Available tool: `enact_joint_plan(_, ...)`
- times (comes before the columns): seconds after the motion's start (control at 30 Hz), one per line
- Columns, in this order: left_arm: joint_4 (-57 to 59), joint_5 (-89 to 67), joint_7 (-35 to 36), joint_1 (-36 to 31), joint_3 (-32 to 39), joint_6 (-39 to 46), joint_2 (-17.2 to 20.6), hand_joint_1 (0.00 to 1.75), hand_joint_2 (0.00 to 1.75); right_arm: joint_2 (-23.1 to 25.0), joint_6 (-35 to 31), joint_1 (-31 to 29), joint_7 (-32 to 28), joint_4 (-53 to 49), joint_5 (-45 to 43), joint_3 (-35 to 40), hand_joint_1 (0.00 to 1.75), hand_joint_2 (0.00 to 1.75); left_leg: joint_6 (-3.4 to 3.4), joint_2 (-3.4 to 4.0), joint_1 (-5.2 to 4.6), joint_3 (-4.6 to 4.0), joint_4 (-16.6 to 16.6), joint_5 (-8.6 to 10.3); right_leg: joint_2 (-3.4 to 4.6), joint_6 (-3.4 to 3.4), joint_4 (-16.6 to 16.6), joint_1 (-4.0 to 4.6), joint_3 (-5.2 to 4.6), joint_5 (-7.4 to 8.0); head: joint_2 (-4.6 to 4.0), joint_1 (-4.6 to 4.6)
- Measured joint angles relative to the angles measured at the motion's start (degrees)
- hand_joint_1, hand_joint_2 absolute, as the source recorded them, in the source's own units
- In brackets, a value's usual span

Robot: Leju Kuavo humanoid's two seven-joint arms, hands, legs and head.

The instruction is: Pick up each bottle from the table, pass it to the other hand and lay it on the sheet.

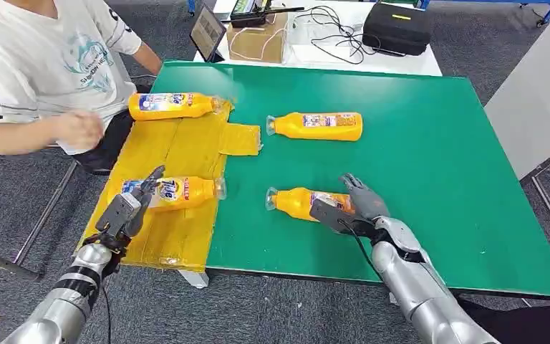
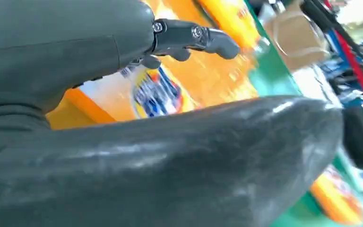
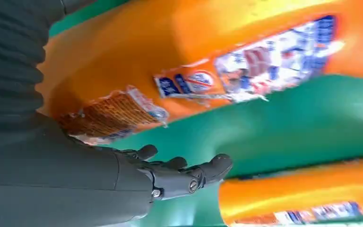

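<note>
Head view: the right hand [image 1: 354, 204] rests open-fingered against the near bottle [image 1: 301, 202] on the green table [image 1: 437, 158]; the left hand [image 1: 130, 208], fingers spread, sits by a bottle [image 1: 179, 192] lying on the yellow sheet [image 1: 179, 143]. Left wrist view: the fingers [image 2: 203, 38] grasp nothing. Right wrist view: the fingers [image 3: 189, 172] are uncurled beside the bottle, so closing off-centre could roll it away.

near bottle [image 1: 297, 201]: base hidden by right robot hand [image 1: 354, 204] | person [image 1: 43, 64]: cropped at frame edge

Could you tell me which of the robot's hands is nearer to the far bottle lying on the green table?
Right. The right hand sits at the near bottle, directly below the far bottle; the left hand is over the yellow sheet, farther off.
</note>
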Motion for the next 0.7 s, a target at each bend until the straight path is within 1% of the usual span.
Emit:
enact_joint_plan(0.03, -0.33, 1.19, 0.39, 0.09, 0.56, -1.67, -0.78, 0.0, 1.75, -0.52, 0.61, -0.06, 0.52, 0.04, 0.35, 0.24, 0.0, 1.75, 0.0, 0.01, 0.0, 0.0, 0.0, 0.0, 0.0, 0.0, -0.02, 0.0, 0.0, 0.01, 0.0, 0.0)
enact_joint_plan(0.13, -1.77, 4.56, 2.57, 0.42, 1.72, -5.6, -3.36, 0.0, 1.75, -2.0, 2.79, 0.0, 2.12, 0.02, 0.89, 0.72, 0.0, 1.75, 0.02, 0.03, -0.01, -0.03, 0.02, -0.02, 0.01, 0.02, -0.05, 0.0, -0.04, 0.02, 0.0, -0.02)
enact_joint_plan(0.17, -2.25, 5.31, 3.37, 0.5, 1.88, -6.42, -4.0, 0.0, 1.75, -2.6, 3.43, 0.05, 2.54, 0.0, 1.16, 0.85, 0.05, 1.75, 0.02, 0.0, -0.01, -0.05, 0.02, -0.02, -0.01, 0.02, -0.06, 0.0, -0.03, 0.02, 0.02, -0.02)
enact_joint_plan(0.2, -2.69, 5.7, 3.87, 0.64, 1.99, -6.95, -4.71, 0.0, 1.75, -3.08, 3.78, 0.07, 2.8, -0.04, 1.25, 0.9, 1.22, 1.75, 0.03, -0.01, 0.0, -0.06, 0.02, -0.02, -0.02, 0.02, -0.06, 0.0, -0.03, 0.02, 0.0, -0.02)
enact_joint_plan(0.23, -3.1, 5.85, 4.22, 0.79, 2.03, -7.32, -5.24, 0.0, 1.75, -3.58, 4.2, 0.19, 2.95, -0.04, 1.42, 0.96, 1.71, 1.75, 0.03, -0.01, 0.0, -0.08, 0.01, -0.03, -0.02, 0.02, -0.06, 0.01, -0.04, 0.01, 0.0, -0.02)
enact_joint_plan(0.27, -3.41, 5.92, 4.46, 0.94, 2.03, -7.49, -5.7, 0.0, 1.75, -4.02, 4.63, 0.25, 2.93, -0.04, 1.44, 1.05, 1.75, 1.75, 0.03, 0.02, 0.0, -0.09, 0.01, -0.04, -0.01, 0.02, -0.06, 0.01, -0.04, 0.02, 0.02, -0.02)
enact_joint_plan(0.4, -4.22, 7.62, 5.78, 1.06, 2.03, -8.93, -7.27, 0.0, 1.75, -5.55, 6.77, 0.34, 2.84, -0.04, 1.25, 1.79, 1.75, 1.75, 0.04, 0.08, 0.0, -0.07, 0.01, -0.06, 0.01, 0.02, -0.07, 0.01, -0.1, 0.02, 0.0, -0.02)
enact_joint_plan(0.53, -4.72, 10.79, 8.02, 1.09, 1.96, -10.0, -8.5, 0.0, 1.75, -6.75, 8.5, 0.55, 1.94, -0.55, -0.74, 2.08, 1.75, 1.75, 0.05, 0.05, 0.01, -0.05, 0.01, -0.03, 0.0, 0.02, -0.07, 0.02, -0.08, 0.01, 0.02, -0.02)
enact_joint_plan(0.7, -5.57, 10.86, 8.98, 1.18, 1.31, -7.66, -9.05, 0.0, 1.75, -8.17, 9.64, 1.35, 0.5, -2.04, -3.87, 2.23, 1.75, 1.75, 0.06, 0.03, 0.01, -0.05, 0.01, -0.02, -0.01, 0.02, -0.07, 0.02, -0.05, 0.02, 0.0, -0.02)
